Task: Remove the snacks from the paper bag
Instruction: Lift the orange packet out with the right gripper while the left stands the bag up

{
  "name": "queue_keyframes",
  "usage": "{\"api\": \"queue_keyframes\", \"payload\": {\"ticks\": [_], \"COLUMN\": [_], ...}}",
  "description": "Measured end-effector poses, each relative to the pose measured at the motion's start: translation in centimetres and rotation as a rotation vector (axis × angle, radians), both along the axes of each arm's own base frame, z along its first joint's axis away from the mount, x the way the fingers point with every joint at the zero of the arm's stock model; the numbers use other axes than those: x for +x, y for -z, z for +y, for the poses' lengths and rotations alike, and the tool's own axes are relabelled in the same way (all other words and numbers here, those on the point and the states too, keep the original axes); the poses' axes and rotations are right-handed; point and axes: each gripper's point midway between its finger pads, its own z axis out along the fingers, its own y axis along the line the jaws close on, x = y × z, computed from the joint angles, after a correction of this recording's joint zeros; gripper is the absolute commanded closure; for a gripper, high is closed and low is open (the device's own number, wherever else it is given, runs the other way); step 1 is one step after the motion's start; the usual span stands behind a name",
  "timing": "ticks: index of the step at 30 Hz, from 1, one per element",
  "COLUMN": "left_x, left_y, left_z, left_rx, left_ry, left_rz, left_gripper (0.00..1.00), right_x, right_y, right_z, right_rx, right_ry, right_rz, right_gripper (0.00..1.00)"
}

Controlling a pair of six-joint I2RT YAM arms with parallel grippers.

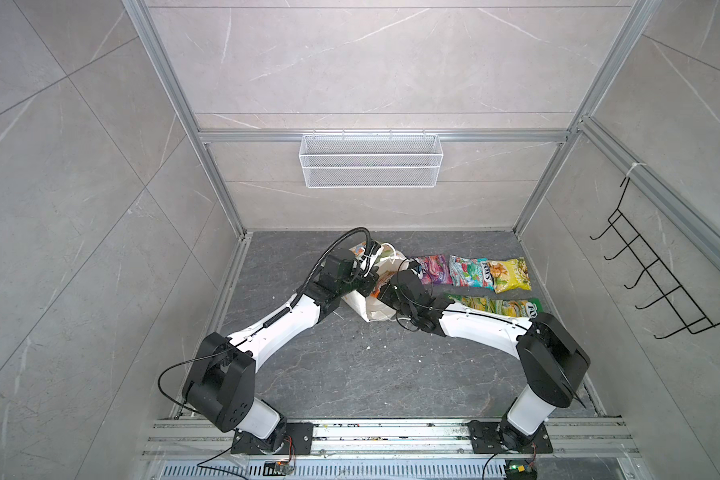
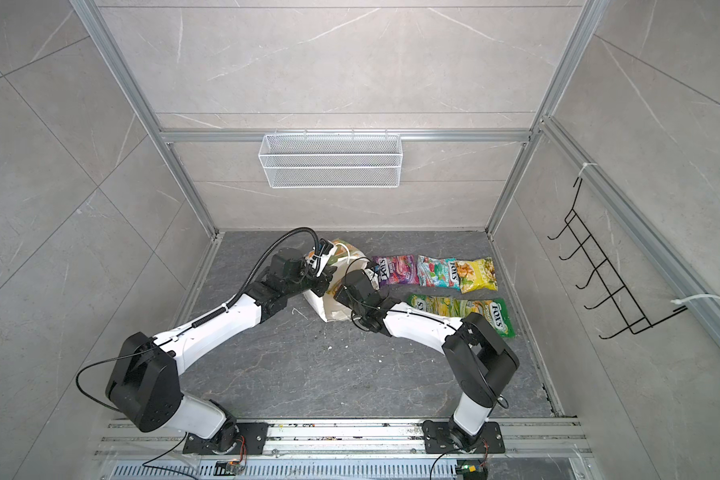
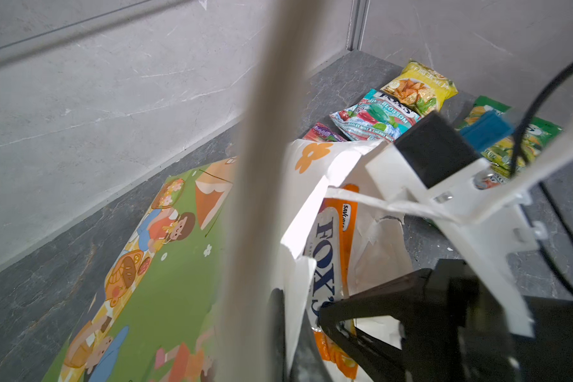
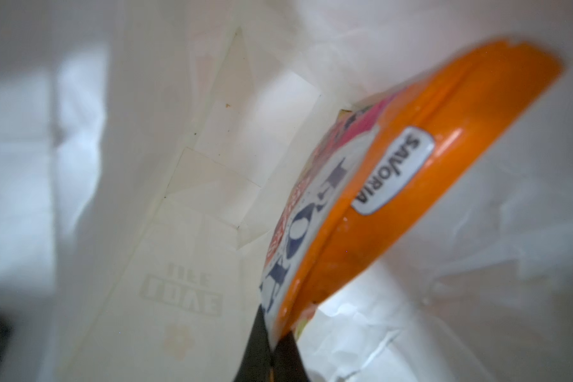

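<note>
Right wrist view puts me inside the bag. The right gripper [image 4: 272,350] has its jaws pressed together on one edge of the orange packet [image 4: 427,158], a thin pinch right at the seam, and the rest of the packet bows away from the camera. Around it are the white inner walls of the paper bag [image 4: 192,205], with lettering showing through in reverse.

In the left wrist view I see that packet standing in the bag's mouth between ragged, torn paper edges. What looks like a white handle cord [image 3: 354,198] lies across my right arm's camera bracket [image 3: 450,201].

The left gripper [image 1: 373,274] sits pressed together at the bag's rim in both top views. I judge it is holding the paper, but a blurred pale band hides the fingers, so I cannot tell for sure.

On the dark floor [image 1: 350,374] beside the bag lie the purple packet [image 1: 435,270], the teal packet [image 1: 468,272] and the yellow chip bag [image 1: 512,274]. Two green packets [image 1: 491,305] lie nearer the arm bases.

My worries from here:
- The seam pinch could slip as I pull, dropping the packet back in.
- A packet corner could catch the torn rim and rip it further.
- The cord could snag the bracket and drag the whole bag along if the left hold is weak
</note>
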Motion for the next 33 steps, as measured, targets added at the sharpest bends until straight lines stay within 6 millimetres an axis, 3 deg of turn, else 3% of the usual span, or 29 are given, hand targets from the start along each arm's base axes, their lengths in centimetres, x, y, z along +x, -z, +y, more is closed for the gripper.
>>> {"api": "queue_keyframes", "payload": {"ticks": [9, 15, 19, 26, 30, 33], "left_x": [1.5, 3.3, 4.1, 5.0, 5.7, 6.0], "left_y": [-0.5, -1.4, -1.3, -1.5, -2.7, -4.0], "left_z": [0.8, 1.7, 2.9, 4.8, 5.7, 6.0], "left_rx": [0.026, 0.026, 0.027, 0.016, -0.040, -0.095], "left_ry": [-0.085, -0.160, -0.212, -0.298, -0.333, -0.342], "left_rz": [0.021, 0.069, 0.108, 0.157, 0.176, 0.195], "left_gripper": [1.00, 1.00, 1.00, 1.00, 1.00, 1.00], "right_x": [-1.9, -2.4, -2.0, -2.0, -2.9, -3.5], "right_y": [-4.6, -7.4, -10.4, -20.4, -26.4, -29.8], "right_z": [1.3, 0.4, -0.1, -2.0, -4.0, -5.9], "right_rx": [-0.020, -0.035, -0.048, -0.009, 0.014, 0.009], "right_ry": [-0.216, -0.289, -0.325, -0.367, -0.350, -0.304], "right_rz": [-0.126, -0.184, -0.235, -0.430, -0.555, -0.619], "right_gripper": [1.00, 1.00, 1.00, 1.00, 1.00, 1.00]}}
